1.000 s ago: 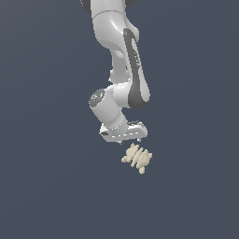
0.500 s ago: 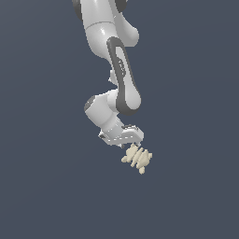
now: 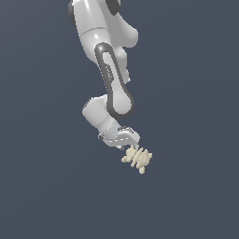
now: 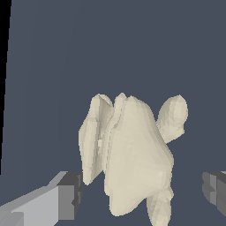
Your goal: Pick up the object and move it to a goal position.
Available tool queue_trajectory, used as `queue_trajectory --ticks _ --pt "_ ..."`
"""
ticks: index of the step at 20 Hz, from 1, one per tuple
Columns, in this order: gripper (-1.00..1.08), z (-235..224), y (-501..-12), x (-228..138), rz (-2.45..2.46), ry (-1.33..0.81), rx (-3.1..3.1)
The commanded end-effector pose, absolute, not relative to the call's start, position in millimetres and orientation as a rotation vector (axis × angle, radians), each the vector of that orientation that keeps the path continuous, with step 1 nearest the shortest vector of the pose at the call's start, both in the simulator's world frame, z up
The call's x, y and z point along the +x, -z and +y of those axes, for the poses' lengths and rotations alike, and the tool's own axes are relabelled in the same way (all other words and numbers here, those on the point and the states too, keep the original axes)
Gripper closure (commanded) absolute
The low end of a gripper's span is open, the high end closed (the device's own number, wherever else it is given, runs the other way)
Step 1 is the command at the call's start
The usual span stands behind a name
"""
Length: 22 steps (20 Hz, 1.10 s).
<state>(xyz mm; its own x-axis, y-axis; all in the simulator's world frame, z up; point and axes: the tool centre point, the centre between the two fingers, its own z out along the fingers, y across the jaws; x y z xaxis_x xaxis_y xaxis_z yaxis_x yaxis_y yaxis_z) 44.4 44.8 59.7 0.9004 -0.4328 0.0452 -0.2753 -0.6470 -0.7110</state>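
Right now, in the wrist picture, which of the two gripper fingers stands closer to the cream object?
The finger with its light grey body showing; its dark pad sits right beside the object. The other finger, at the opposite edge, stands clearly apart.

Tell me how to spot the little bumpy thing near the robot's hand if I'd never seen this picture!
Find the big white robot arm reaching down from the top of the exterior view, and follow it to its gripper at the low end. Right beneath sits the object, which the wrist view shows between the open jaws. It is the only cream-beige thing there, lumpy and ridged with little knobs, against plain dark grey.
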Motion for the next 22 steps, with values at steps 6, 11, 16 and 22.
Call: queue_trajectory --ticks 6,11,16,22 --pt "-1.0 42.4 -58.4 47.3 0.55 0.294 -2.265" --pt "-1.0 43.0 -57.4 47.6 0.55 0.293 -2.266" --pt "-1.0 52.3 -47.7 52.7 0.551 0.293 -2.265" --pt "-1.0 59.6 -39.6 56.4 0.553 0.294 -2.265"
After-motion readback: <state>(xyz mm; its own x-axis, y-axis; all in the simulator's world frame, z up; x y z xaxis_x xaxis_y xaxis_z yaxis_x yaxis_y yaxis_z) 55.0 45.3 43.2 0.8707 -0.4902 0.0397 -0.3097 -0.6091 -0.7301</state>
